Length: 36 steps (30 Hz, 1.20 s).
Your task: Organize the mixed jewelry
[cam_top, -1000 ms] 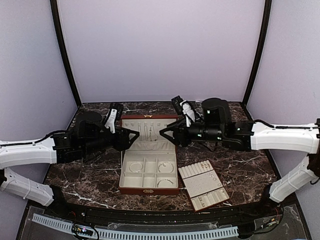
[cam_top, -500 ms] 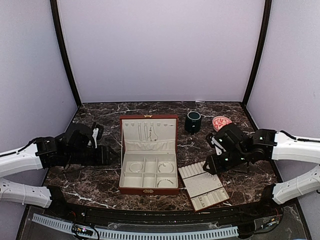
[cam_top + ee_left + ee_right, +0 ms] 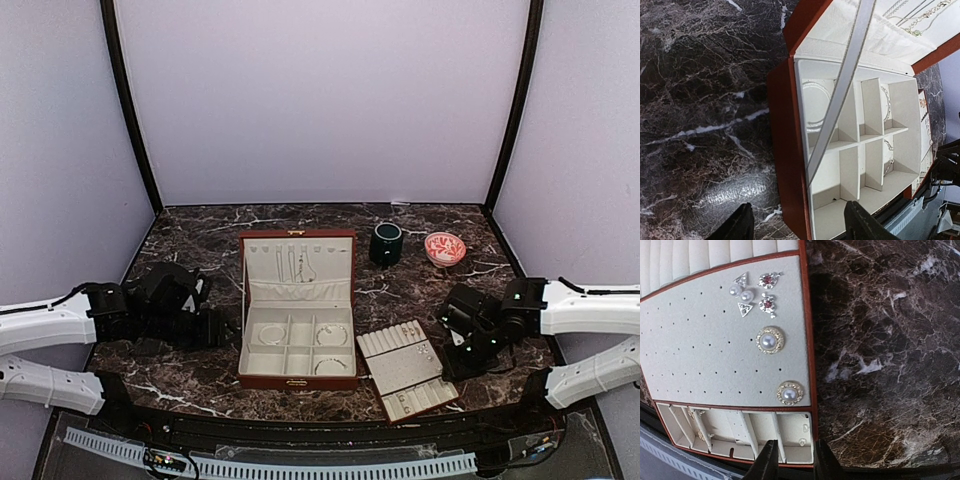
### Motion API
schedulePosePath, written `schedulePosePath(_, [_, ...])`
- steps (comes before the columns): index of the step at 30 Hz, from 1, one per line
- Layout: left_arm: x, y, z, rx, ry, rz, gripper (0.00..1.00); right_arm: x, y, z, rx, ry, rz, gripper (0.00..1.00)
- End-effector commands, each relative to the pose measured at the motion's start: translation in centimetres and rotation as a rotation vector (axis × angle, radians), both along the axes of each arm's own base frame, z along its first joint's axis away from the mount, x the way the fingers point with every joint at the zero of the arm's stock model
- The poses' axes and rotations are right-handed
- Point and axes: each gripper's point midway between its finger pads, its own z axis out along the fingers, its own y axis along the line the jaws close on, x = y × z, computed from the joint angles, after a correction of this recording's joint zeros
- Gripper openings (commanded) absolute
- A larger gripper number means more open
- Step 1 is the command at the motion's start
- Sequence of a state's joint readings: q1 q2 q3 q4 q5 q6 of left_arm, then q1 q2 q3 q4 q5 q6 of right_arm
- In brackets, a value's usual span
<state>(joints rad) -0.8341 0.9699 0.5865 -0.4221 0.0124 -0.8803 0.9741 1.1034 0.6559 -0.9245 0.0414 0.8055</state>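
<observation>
I see chains (image 3: pixel 296 262) hanging lengthwise down the box (image 3: pixel 785 150) lid, bangles (image 3: pixel 812 105) lying flat in its compartments, and studs (image 3: pixel 770 340) on the tray (image 3: pixel 700 340). The left gripper (image 3: pixel 800 225) is spread wide and empty. The right gripper (image 3: pixel 794 460) is narrowly parted and empty.

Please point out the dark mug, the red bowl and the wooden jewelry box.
dark mug (image 3: pixel 386 252): top view, on its side wall.
red bowl (image 3: pixel 444 247): top view, on its inner bottom.
wooden jewelry box (image 3: pixel 270 381): top view, on its front wall.
</observation>
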Motion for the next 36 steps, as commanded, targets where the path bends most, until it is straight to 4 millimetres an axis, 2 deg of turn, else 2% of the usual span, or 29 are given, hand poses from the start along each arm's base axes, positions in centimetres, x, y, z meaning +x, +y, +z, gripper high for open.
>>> schedulePosePath(1, [-0.1,-0.5,-0.6,-0.020,0.020,-0.011,0.65,-0.1,-0.3,-0.6,-0.012,0.011,-0.027,0.26])
schedulePosePath(22, [-0.4,-0.9,-3.6,0.029,0.078,-0.053,0.65,1.1,-1.0,-3.2,-0.121,-0.007,-0.048,0.17])
schedulePosePath(30, [-0.5,-1.7,-4.5,0.051,0.108,-0.113,0.65,1.3,-0.8,-3.5,-0.121,-0.018,-0.047,0.13])
schedulePosePath(36, [-0.2,-1.5,-4.9,0.100,0.106,-0.124,0.52,1.4,-0.4,-3.7,-0.099,-0.019,-0.042,0.12])
